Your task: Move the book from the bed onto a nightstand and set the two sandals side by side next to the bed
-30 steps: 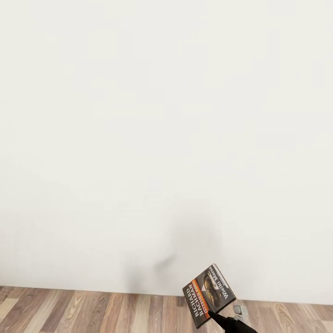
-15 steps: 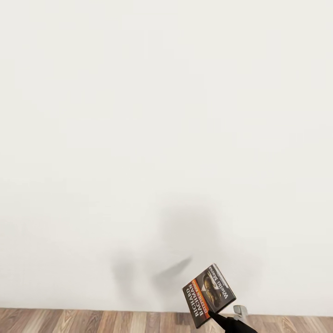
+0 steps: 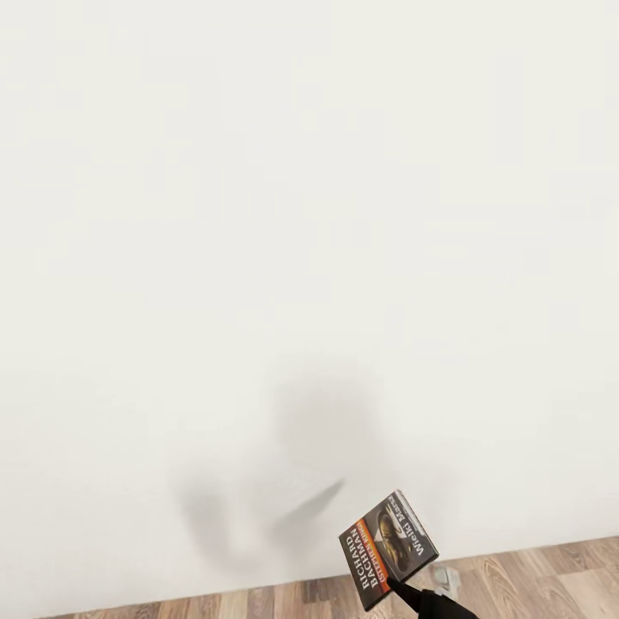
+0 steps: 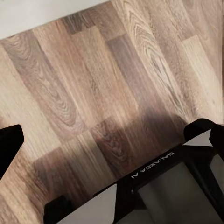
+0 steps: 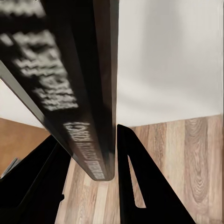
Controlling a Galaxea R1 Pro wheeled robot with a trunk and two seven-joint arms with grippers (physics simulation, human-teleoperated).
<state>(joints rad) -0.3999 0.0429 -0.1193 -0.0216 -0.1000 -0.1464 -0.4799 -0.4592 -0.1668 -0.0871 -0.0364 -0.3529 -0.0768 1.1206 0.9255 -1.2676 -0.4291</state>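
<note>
Right fingers (image 5: 133, 186) pinching book (image 3: 388, 548), cover reading "RICHARD BACHMAN", white wall (image 3: 258, 215)

My right fingers (image 5: 140, 186) are flat black wedges, broad at the base and narrowing to blunt tips, matte, with no markings that I can make out. From my head view one of them (image 3: 404, 591) shows as a slim black point, with a small pale grey part (image 3: 445, 581) of my hand beside it. My left hand's body (image 4: 158, 186) is glossy black with angular pale grey panels and small white lettering, and its black fingers (image 4: 9, 142) have rounded ends.
</note>
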